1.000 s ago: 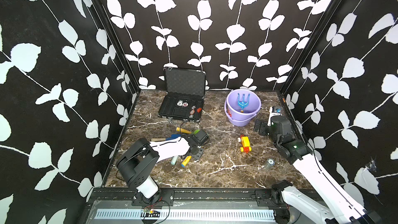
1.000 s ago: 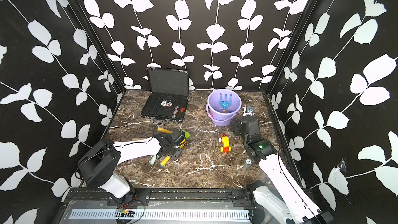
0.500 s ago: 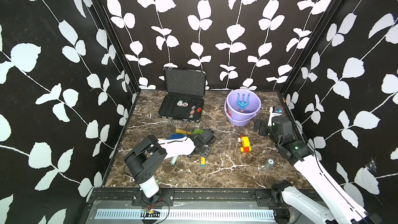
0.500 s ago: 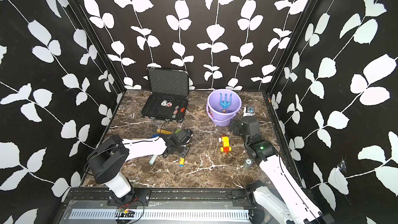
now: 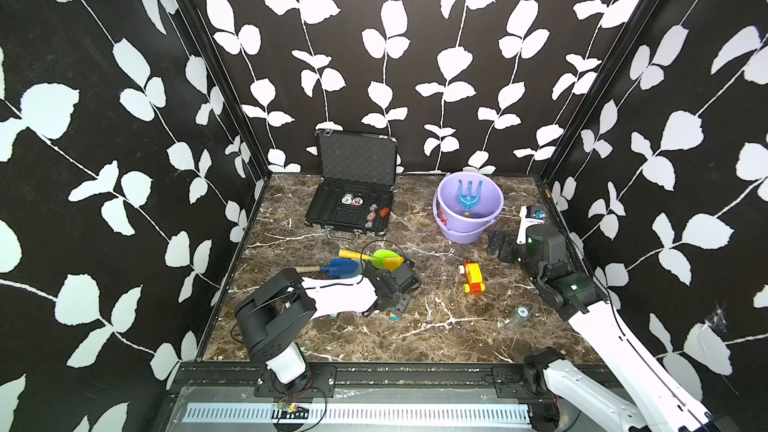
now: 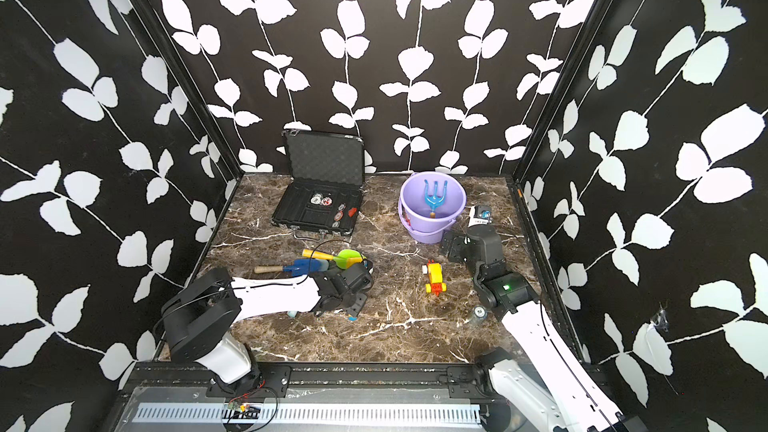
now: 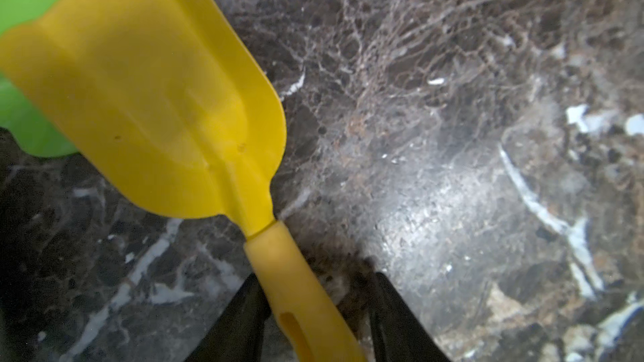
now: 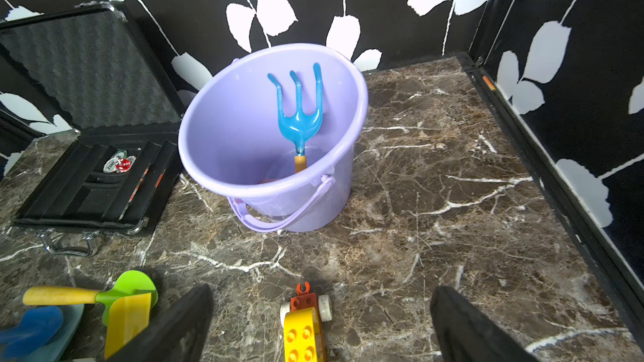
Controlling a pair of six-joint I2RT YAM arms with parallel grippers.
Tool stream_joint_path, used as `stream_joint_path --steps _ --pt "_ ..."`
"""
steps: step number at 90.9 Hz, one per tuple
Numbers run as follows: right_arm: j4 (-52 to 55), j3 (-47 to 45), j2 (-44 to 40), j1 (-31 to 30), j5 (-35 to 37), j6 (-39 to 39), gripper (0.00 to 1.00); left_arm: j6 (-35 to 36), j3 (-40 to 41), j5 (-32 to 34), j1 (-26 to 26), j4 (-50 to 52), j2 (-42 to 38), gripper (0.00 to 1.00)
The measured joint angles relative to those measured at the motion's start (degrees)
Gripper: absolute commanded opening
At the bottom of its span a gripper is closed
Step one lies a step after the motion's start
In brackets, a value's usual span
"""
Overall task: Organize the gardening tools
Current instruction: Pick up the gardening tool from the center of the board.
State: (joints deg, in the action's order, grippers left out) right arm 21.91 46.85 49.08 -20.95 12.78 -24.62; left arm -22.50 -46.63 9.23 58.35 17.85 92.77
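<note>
Fork (image 8: pixel 299 113) in purple bucket (image 8: pixel 216 141); yellow shovel (image 7: pixel 156 99), green shovel (image 8: pixel 134 285), blue shovel (image 5: pixel 340 268) unsorted; left gripper (image 7: pixel 317 277) slack around yellow handle, right gripper (image 8: pixel 322 290) wide, empty.

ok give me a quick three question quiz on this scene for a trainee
1. True or false: the blue fork lies outside the purple bucket.
2. Whose handle sits between the fingers of the left end effector? A green shovel, B yellow shovel, C blue shovel.
3. What does the right end effector hold?
Key: 1 false, it stands inside the bucket; 2 B; 3 nothing, its jaws stand open.
</note>
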Motion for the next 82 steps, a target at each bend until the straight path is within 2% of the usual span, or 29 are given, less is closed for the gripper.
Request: stream_joint_path --steps 24,40,54,82 --pt "-0.46 -0.85 0.37 -0.02 -2.29 -0.85 0.99 -1.44 3.78 0.42 0.2 -1.55 -3.13 0.33" --pt "-1.92 -0.85 2.25 -1.07 -4.68 -0.92 0.98 -2.16 6.84 1.22 0.39 -2.01 -6.16 0.12" --pt "-3.48 -0.87 5.09 -5.18 -6.19 -0.68 0.95 -2.12 9.81 1.9 0.46 -4.55 -8.55 0.0" --pt "-8.76 -0.85 13.57 -11.72 -13.79 -0.48 0.92 0.79 17.73 5.01 0.87 -16.37 -13.05 0.0"
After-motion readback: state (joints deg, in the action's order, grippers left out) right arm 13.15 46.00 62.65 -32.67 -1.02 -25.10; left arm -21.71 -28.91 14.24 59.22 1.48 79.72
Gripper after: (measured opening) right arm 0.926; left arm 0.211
